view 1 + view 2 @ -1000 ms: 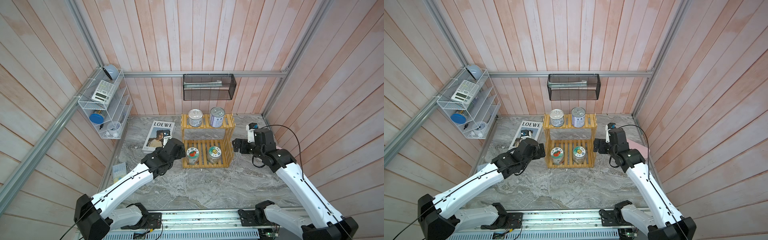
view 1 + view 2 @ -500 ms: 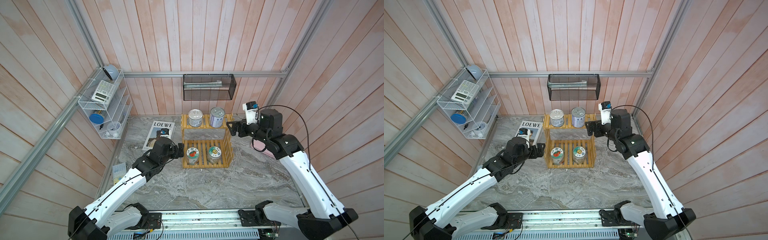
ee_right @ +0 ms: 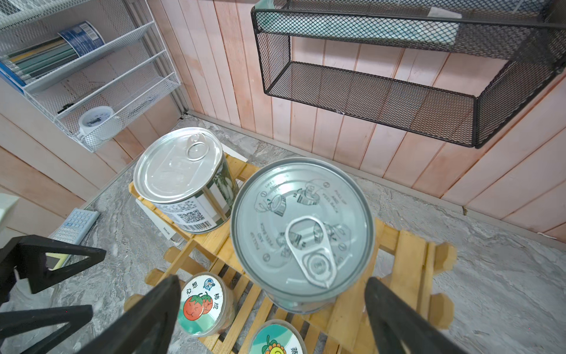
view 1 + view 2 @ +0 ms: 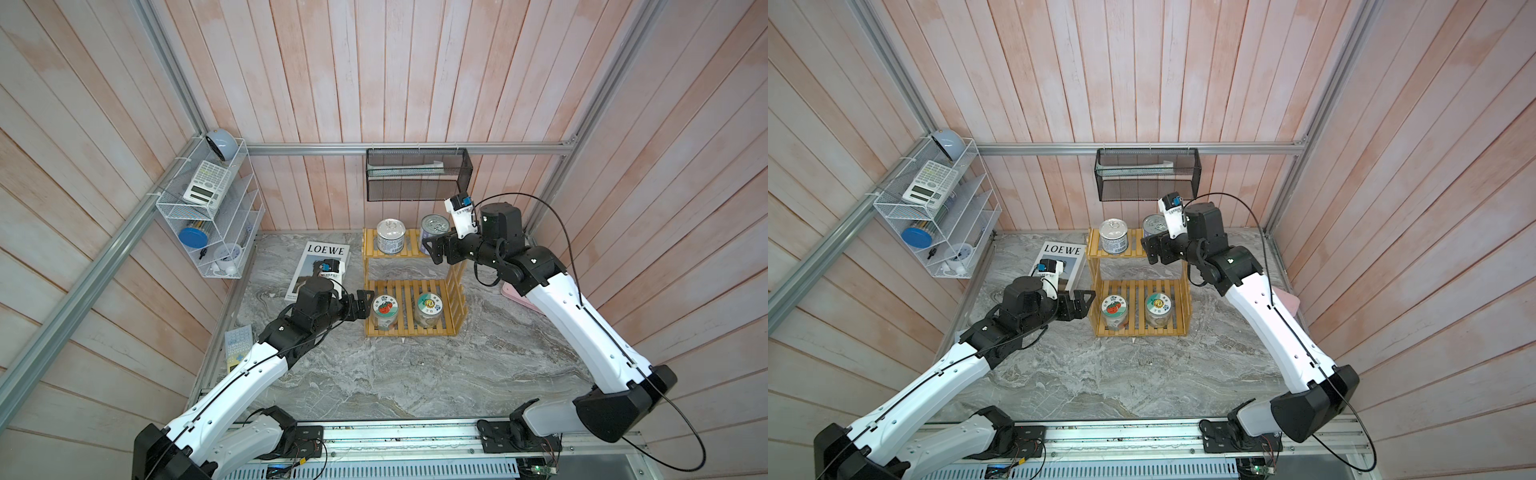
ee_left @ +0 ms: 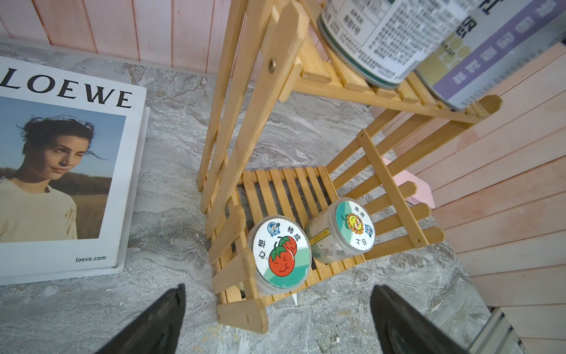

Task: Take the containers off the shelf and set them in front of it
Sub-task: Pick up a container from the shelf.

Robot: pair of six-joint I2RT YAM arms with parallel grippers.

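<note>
A: On the shelf (image 4: 409,291) by the bench's (image 4: 374,374) back edge, what is sitting?
B: Blue-white can (image 4: 390,237) and purple can (image 4: 432,231) up top, tomato jar (image 4: 385,309) and sunflower jar (image 4: 429,306) below. Left tool (image 4: 365,306) is gaping wide beside tomato jar, right tool (image 4: 436,250) likewise beside purple can.

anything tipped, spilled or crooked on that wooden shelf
Nothing stands out: the blue-white can and purple can stand upright on the top tier of the shelf, the tomato-lid jar and sunflower-lid jar upright on its bottom tier, no spill.

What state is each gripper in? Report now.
Left gripper: open, holding nothing.
Right gripper: open, holding nothing, by the purple can.
</note>
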